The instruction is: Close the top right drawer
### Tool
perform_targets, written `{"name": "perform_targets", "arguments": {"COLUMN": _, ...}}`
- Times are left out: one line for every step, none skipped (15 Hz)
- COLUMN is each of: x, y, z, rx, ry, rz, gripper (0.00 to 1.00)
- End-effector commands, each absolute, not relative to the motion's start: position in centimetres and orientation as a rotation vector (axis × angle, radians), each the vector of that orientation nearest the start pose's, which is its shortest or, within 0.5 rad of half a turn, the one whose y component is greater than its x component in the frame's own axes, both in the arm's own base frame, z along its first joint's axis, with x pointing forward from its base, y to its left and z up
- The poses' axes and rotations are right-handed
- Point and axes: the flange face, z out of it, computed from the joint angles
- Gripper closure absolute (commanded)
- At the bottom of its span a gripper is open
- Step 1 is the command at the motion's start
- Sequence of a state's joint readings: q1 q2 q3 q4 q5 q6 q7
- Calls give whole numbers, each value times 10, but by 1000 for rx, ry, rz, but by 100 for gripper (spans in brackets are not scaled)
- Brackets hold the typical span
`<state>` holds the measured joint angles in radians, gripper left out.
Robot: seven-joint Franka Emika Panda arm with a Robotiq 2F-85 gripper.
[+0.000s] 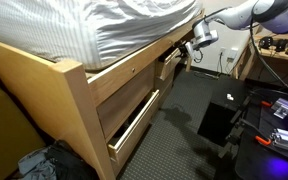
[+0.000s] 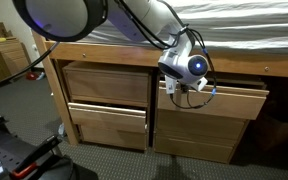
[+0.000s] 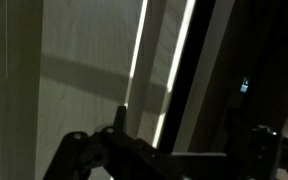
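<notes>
The top right drawer (image 2: 222, 103) is a small light-oak drawer of the bed frame. It stands pulled out a little, with a dark gap above its plain front. It also shows from the side in an exterior view (image 1: 170, 66). My gripper (image 2: 177, 92) is at the drawer's upper left corner, against its front edge, and also appears in an exterior view (image 1: 181, 52). In the dark wrist view my gripper (image 3: 189, 138) has its fingers spread wide, with a pale oak surface and a dark vertical gap ahead. Nothing is held.
The lower left drawer (image 2: 106, 117) is pulled out and juts into the floor space (image 1: 134, 122). A deeper drawer (image 2: 196, 138) sits below the top right one. The striped mattress (image 1: 124, 25) overhangs above. A black box (image 1: 220, 120) and equipment (image 1: 284, 115) are on the carpet.
</notes>
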<state>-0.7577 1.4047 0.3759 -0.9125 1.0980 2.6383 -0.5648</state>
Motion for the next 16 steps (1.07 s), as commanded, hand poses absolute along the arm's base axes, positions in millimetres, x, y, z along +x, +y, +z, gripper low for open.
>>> {"name": "perform_targets", "arguments": {"x": 654, "y": -420, "z": 29, "rx": -1931, "ry": 1224, "rz": -738, "gripper": 0}}
{"name": "perform_targets", "arguments": {"x": 652, "y": -417, "z": 24, "rx": -1953, "ry": 1227, "rz": -665, "gripper": 0}}
{"name": "perform_targets", "arguments": {"x": 650, "y": -415, "z": 20, "rx": -1982, "ry": 1243, "rz": -579, "gripper": 0}}
{"name": "perform_targets", "arguments": {"x": 649, "y": -414, "z": 16, "rx": -2012, "ry": 1266, "rz": -502, "gripper": 0}}
{"name": "perform_targets", "arguments": {"x": 646, "y": -413, "z": 11, "rx": -2044, "ry": 1274, "rz": -422, "gripper": 0}}
{"name": "perform_targets", "arguments": {"x": 643, "y": -413, "z": 8, "rx": -2057, "ry": 1271, "rz": -331, "gripper": 0}}
{"name": "perform_targets", "arguments": {"x": 640, "y": -416, "z": 9, "rx": -2089, "ry": 1289, "rz": -248, "gripper": 0}}
{"name": "perform_targets", "arguments": {"x": 638, "y": -418, "z": 12, "rx": -2116, "ry": 1315, "rz": -171, "gripper": 0}}
{"name": "perform_targets", "arguments": {"x": 635, "y": -422, "z": 19, "rx": -2138, "ry": 1344, "rz": -97, "gripper": 0}}
{"name": "perform_targets", "arguments": {"x": 634, "y": -425, "z": 25, "rx": -2165, "ry": 1383, "rz": -35, "gripper": 0}}
{"name": "perform_targets", "arguments": {"x": 638, "y": -431, "z": 29, "rx": -2175, "ry": 1426, "rz": -72, "gripper": 0}}
{"name": "perform_targets", "arguments": {"x": 642, "y": -437, "z": 35, "rx": -2167, "ry": 1440, "rz": -142, "gripper": 0}}
{"name": "perform_targets", "arguments": {"x": 648, "y": -444, "z": 41, "rx": -2172, "ry": 1458, "rz": -260, "gripper": 0}}
{"name": "perform_targets", "arguments": {"x": 650, "y": -447, "z": 43, "rx": -2182, "ry": 1457, "rz": -320, "gripper": 0}}
{"name": "perform_targets", "arguments": {"x": 651, "y": -449, "z": 40, "rx": -2208, "ry": 1477, "rz": -376, "gripper": 0}}
{"name": "perform_targets", "arguments": {"x": 650, "y": -449, "z": 35, "rx": -2212, "ry": 1495, "rz": -401, "gripper": 0}}
